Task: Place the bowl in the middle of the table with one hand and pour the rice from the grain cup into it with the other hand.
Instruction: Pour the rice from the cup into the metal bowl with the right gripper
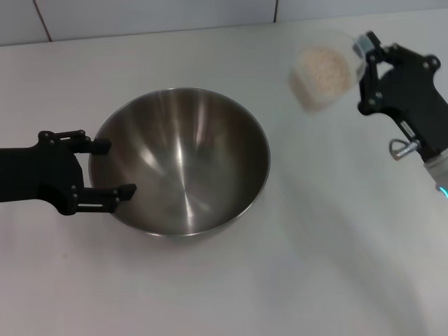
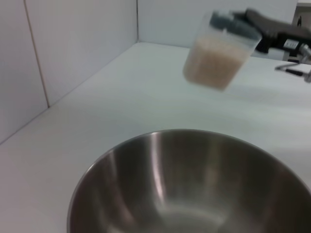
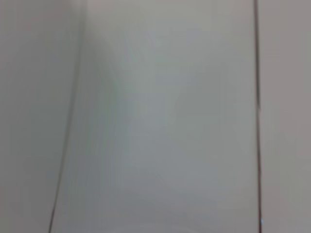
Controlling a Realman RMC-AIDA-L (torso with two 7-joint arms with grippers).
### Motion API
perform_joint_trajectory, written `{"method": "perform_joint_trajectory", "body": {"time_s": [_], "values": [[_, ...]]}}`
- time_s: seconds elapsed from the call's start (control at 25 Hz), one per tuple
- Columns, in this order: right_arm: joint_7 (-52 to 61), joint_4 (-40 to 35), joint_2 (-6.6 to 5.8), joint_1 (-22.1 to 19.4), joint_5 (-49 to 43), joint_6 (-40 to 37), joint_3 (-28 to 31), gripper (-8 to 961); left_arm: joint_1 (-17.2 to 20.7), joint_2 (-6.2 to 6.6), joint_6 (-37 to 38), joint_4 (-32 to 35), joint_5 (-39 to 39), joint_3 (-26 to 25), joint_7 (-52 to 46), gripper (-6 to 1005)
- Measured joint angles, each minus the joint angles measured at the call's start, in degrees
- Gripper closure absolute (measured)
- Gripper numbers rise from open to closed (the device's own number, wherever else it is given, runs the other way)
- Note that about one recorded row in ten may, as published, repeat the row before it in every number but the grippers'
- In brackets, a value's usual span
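Observation:
The steel bowl [image 1: 180, 161] stands empty on the white table [image 1: 315, 245], a little left of the middle. My left gripper [image 1: 122, 167] is at the bowl's left side, its two fingers spread apart over the rim. My right gripper [image 1: 361, 60] is shut on the clear grain cup [image 1: 322, 70], which is tilted and held in the air behind and to the right of the bowl. The rice [image 1: 323, 71] is still inside the cup. The left wrist view shows the bowl [image 2: 194, 184] close up, and beyond it the cup [image 2: 218, 58] in the right gripper [image 2: 240, 24].
Pale tiles with dark grout lines [image 1: 140, 17] run along the table's far edge. A tiled wall [image 2: 73, 48] stands by the table in the left wrist view. The right wrist view shows only a blurred pale surface with dark lines [image 3: 256, 97].

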Motion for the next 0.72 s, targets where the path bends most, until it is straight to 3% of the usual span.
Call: {"method": "perform_joint_trajectory", "body": {"time_s": [0.28, 0.52, 0.72], "values": [[-15.68, -7.12, -0.05, 2.68, -4.21, 5.73, -1.98, 941, -0.38, -0.07, 0.01, 0.19, 0.32, 0.0, -0.09, 157], [-46.98, -17.3, 0.35, 0.92, -5.22, 18.78, -8.82, 941, -0.37, -0.08, 0.34, 0.27, 0.36, 0.0, -0.24, 157], [-76.55, -21.65, 0.35, 0.32, 2.88, 24.68, -18.92, 941, -0.38, -0.08, 0.43, 0.37, 0.43, 0.03, -0.57, 157]]}}
